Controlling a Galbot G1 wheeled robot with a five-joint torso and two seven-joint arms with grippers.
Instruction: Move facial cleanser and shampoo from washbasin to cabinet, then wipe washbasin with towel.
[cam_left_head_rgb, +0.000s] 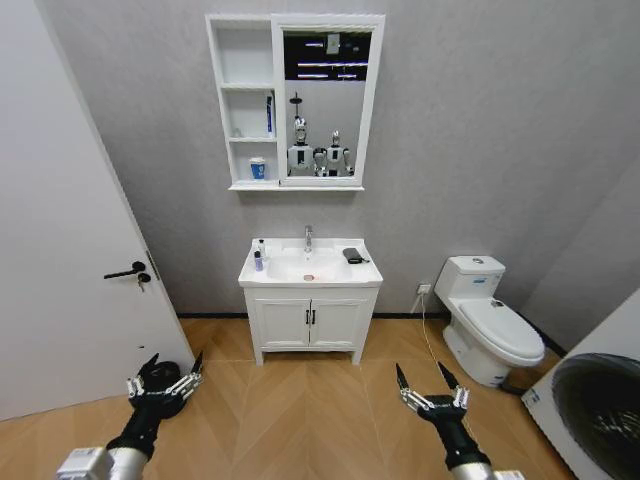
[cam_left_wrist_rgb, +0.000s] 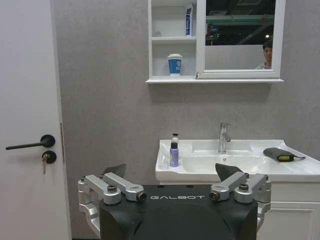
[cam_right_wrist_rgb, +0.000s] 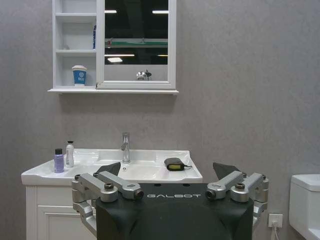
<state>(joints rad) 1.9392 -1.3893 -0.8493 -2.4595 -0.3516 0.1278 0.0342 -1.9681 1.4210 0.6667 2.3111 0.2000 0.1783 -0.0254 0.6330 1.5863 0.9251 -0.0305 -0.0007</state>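
Observation:
The white washbasin (cam_left_head_rgb: 345, 272) stands against the far wall, a good way off across the floor. On its left rim stand a small purple bottle (cam_left_wrist_rgb: 174, 154) and a white pump bottle (cam_right_wrist_rgb: 70, 154); I cannot tell which is the facial cleanser and which the shampoo. The dark towel (cam_left_head_rgb: 353, 256) lies on the right rim. Above hangs the white cabinet (cam_left_head_rgb: 222, 100) with open shelves and a mirror. My left gripper (cam_left_head_rgb: 174, 358) and right gripper (cam_left_head_rgb: 420, 368) hover high above the floor, both open and holding nothing, pointing at the washbasin.
A white door (cam_left_head_rgb: 60, 250) is close on the left. A toilet (cam_left_head_rgb: 490, 320) and a washing machine (cam_left_head_rgb: 600, 400) stand on the right. A blue cup (cam_left_head_rgb: 258, 168) and a blue tube (cam_left_head_rgb: 269, 113) sit on the cabinet shelves. Wooden floor (cam_left_head_rgb: 310, 400) stretches ahead.

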